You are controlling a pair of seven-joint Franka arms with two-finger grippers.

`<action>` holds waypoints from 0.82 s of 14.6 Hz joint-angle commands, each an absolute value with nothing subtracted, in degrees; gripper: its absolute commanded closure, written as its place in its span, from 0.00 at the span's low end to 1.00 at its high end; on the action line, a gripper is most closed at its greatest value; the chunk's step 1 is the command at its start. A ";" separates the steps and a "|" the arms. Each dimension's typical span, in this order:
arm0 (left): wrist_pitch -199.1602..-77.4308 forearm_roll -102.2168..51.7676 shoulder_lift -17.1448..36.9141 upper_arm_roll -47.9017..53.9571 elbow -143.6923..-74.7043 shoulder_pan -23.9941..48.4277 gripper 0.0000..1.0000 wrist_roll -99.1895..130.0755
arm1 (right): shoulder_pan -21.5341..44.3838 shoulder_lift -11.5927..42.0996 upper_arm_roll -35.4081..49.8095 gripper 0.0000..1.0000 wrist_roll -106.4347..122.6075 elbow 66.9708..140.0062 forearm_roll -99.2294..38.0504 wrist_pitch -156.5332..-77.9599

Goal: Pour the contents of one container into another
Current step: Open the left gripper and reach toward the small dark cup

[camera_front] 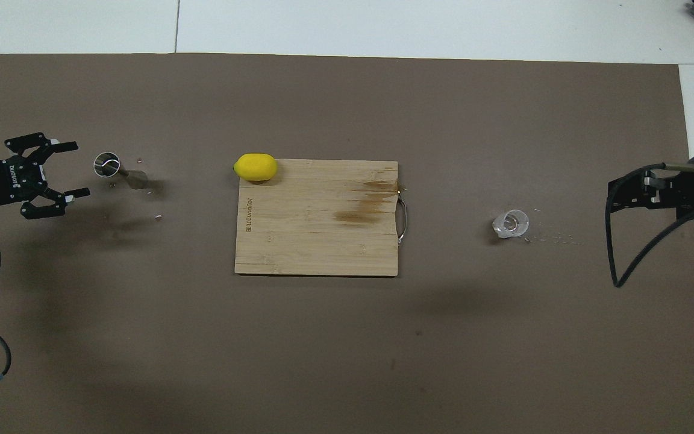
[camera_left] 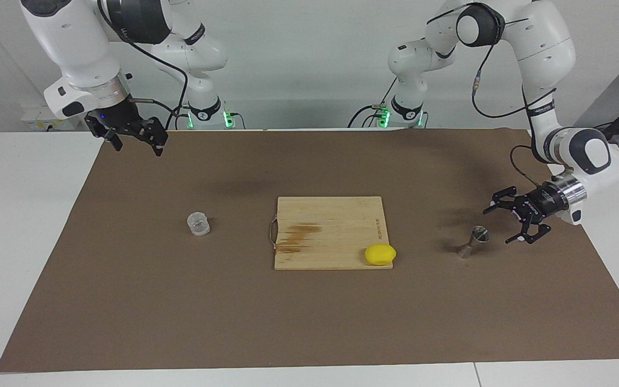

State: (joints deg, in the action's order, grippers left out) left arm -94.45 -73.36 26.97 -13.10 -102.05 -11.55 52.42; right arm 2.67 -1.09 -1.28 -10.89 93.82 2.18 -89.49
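The small clear cup stands on the brown mat toward the right arm's end of the table. The steel jigger stands on the mat toward the left arm's end. My left gripper is open and hangs low over the mat beside the jigger, its fingers pointing at it. The jigger is just outside the fingertips and is not touched. My right gripper waits open, high over the mat's edge, well away from the cup.
A wooden cutting board with a dark stain lies in the middle of the mat. A yellow lump rests on the board's corner toward the jigger. Small specks lie by the cup and jigger.
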 commanded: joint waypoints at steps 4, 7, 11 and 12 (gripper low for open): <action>-96.15 -77.34 28.30 -13.01 -102.83 -10.02 0.00 50.01 | 2.11 -1.94 -1.14 0.00 -12.83 95.10 1.50 -90.61; -96.50 -77.87 28.30 -12.92 -103.01 -8.97 0.00 49.83 | 1.93 -1.76 -1.23 0.00 -16.34 95.01 1.49 -91.05; -97.29 -78.66 28.30 -12.92 -104.24 -8.26 0.00 48.78 | 1.93 -1.84 -1.23 0.00 -16.44 95.01 1.49 -90.70; -97.38 -78.84 28.30 -12.92 -104.33 -8.26 0.00 48.78 | 2.02 -1.85 -1.23 0.00 -16.44 95.01 1.49 -90.53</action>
State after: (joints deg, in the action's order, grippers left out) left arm -96.05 -77.16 28.73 -12.44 -102.67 -8.97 50.30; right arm 2.59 -1.08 -1.43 -15.79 93.90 2.18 -89.97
